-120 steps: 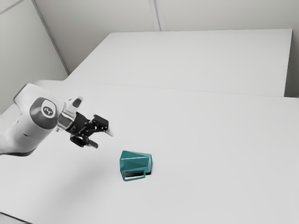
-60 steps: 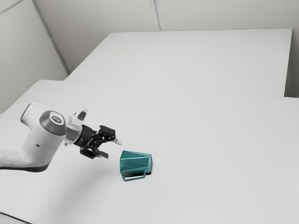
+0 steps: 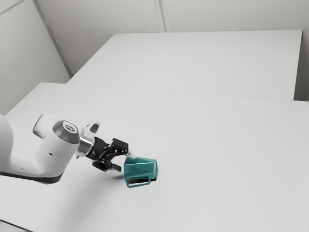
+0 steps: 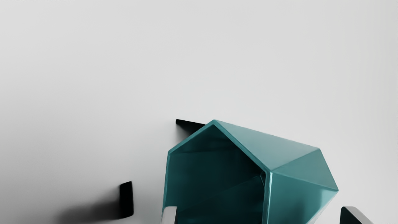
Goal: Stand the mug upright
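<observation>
Pale walls (image 3: 231, 14) close off the room behind a broad, whitish table (image 3: 217, 159). Toward the back, a second pale flat surface (image 3: 207, 63) adjoins it. The white arm (image 3: 46, 150) comes in from the exterior view's left, over the table, and ends in the black gripper (image 3: 124, 162), whose two fingers stand well apart with a wide gap between them.

The teal mug (image 3: 140, 168) lies on its side on the table, right by the fingertips, its faceted body stretching away toward the exterior view's right. Its open mouth (image 4: 214, 180) faces the gripper, and the dark teal inner walls can be seen through it. In the wrist view one finger overlaps the mouth's edge, while the other is out past the mug's outer wall; whether either touches it, I cannot tell. The handle (image 3: 139, 184) is on the side nearest the exterior camera. Dark shadows lie on the table near the mug.
</observation>
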You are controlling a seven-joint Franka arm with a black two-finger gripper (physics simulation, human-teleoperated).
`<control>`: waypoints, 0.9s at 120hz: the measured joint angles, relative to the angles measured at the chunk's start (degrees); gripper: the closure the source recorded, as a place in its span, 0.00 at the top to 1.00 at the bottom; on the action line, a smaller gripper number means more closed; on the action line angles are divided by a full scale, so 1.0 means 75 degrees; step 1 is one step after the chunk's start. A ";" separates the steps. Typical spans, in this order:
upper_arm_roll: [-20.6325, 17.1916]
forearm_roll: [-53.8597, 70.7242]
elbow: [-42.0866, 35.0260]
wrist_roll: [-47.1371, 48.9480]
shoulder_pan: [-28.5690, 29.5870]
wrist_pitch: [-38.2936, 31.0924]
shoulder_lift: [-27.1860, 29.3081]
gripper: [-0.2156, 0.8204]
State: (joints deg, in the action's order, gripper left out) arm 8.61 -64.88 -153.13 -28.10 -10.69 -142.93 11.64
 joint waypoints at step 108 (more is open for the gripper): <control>-0.0013 -0.1987 0.0321 -0.1696 -0.0293 0.0045 -0.0612 0.49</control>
State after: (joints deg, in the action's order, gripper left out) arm 8.52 -79.79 -150.72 -40.83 -12.88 -142.59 7.06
